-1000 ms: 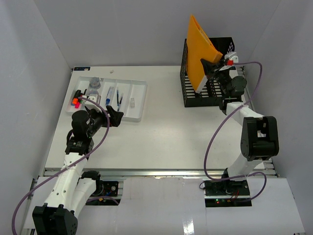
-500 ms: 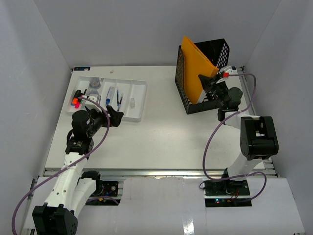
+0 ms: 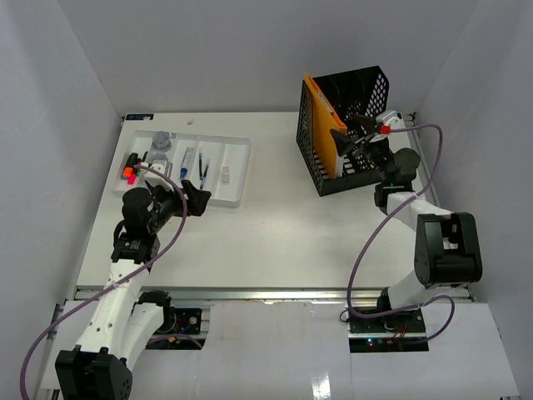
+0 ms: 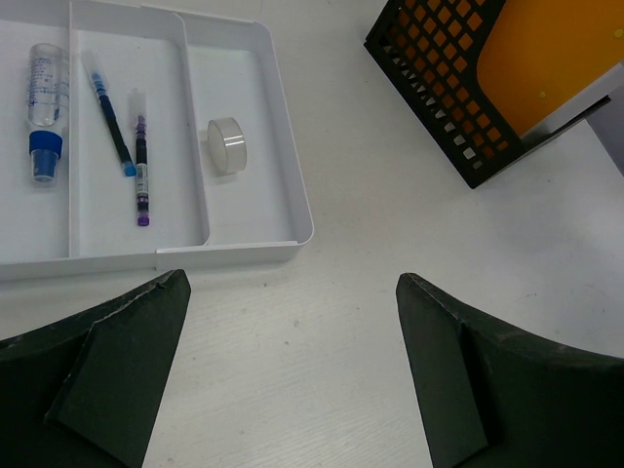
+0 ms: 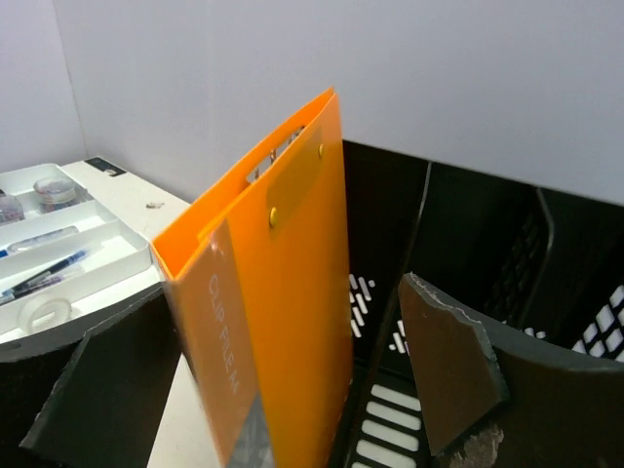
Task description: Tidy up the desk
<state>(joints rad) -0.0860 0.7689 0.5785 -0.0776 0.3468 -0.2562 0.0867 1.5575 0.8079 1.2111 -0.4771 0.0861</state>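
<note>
Our right fingers point(image 5: 450, 363) stand spread, the orange folder point(image 5: 278, 322) between them upright in the black rack point(image 5: 546, 283), so it likely needs no grip. Our left fingers point(image 4: 112, 375) hang open over the bench point(image 4: 312, 351) beneath them.

Three plain, matte, pale grey wall panels close in the scene: the left wall panel point(image 3: 50, 125) and the right wall panel point(image 3: 495, 125) slant outward in the top view, and the back wall panel point(image 3: 233, 50) joins them at vertical corners. They rise from the edges of the large white rectangular desk point(image 3: 283, 237) (a silver metal rail point(image 3: 266, 293) runs along its near edge). The light is soft and even, and the shadows are faint. A glossy white board point(image 3: 275, 358) below the rail catches a dull reflection.
</note>
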